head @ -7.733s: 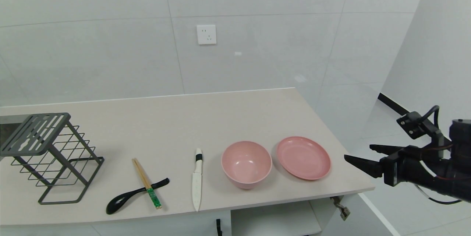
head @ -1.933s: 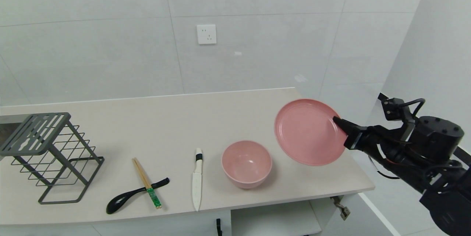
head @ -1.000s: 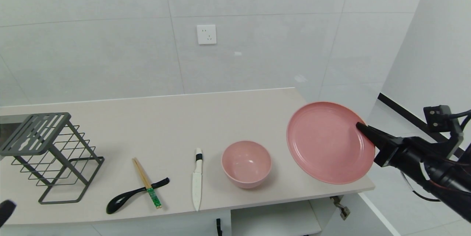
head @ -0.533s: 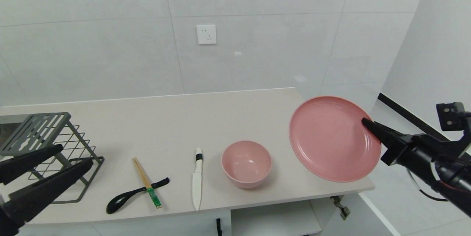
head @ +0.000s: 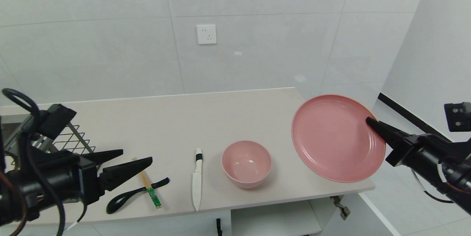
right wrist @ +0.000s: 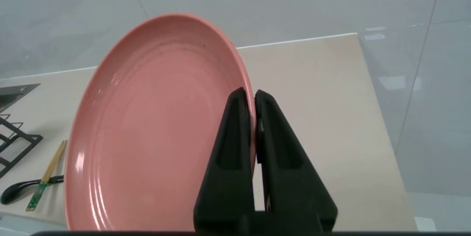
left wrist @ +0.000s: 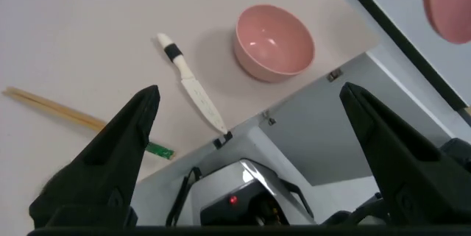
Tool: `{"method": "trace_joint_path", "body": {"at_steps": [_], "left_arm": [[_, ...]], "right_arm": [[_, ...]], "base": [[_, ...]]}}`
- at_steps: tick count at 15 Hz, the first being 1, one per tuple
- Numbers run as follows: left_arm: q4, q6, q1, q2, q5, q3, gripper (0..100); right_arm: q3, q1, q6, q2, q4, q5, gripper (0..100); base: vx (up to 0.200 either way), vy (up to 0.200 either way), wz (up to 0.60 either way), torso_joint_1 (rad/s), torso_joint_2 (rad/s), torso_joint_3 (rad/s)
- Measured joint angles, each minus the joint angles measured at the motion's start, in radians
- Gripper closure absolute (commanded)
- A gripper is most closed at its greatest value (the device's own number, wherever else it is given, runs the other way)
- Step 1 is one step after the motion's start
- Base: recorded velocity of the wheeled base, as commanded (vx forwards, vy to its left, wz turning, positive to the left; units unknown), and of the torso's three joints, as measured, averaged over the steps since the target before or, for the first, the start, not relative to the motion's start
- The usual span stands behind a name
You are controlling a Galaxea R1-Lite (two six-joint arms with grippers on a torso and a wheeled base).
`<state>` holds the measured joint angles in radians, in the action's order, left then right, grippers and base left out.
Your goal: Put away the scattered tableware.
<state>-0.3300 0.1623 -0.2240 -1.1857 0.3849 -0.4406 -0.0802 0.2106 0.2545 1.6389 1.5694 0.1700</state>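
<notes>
tableware is partly in hand. at far left, the left gripper (head: 137, 155) has just swung in before the rack (head: 70, 136), jaws wide and empty, pointing toward the chopsticks (head: 149, 188). spoon (head: 125, 197), knife (head: 197, 184) and bowl (head: 246, 163) lie untouched on the counter (head: 184, 118). at right, the plate (head: 335, 138), lifted seconds ago, hangs tilted above the counter's end, its rim pinched by the right gripper (head: 369, 121).
</notes>
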Motion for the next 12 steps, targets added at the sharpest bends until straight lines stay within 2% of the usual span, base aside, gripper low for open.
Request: {"method": "trace_joint_path", "body": {"at_steps": [2,4,10,12], "left_arm": [[-0.070,-0.001,-0.013,-0.099,-0.005,-0.001,0],[-0.182,-0.002,-0.027,-0.206,-0.027,-0.002,0],[-0.679,0.031,-0.120,-0.568,-0.052,-0.003,0],[-0.779,0.036,-0.136,-0.663,-0.054,-0.005,0]], "right_arm": [[0.000,-0.002,0.000,-0.001,0.000,0.000,100],[0.000,-0.002,0.001,-0.008,0.000,0.002,100],[0.001,-0.002,0.003,-0.014,0.000,0.003,100],[0.003,-0.002,0.004,-0.014,0.000,0.002,100]], "base": [[0.000,0.000,0.00,0.000,0.00,0.000],[0.000,0.000,0.00,0.000,0.00,0.000],[0.000,0.000,0.00,0.000,0.00,0.000],[0.000,0.000,0.00,0.000,0.00,0.000]]}}
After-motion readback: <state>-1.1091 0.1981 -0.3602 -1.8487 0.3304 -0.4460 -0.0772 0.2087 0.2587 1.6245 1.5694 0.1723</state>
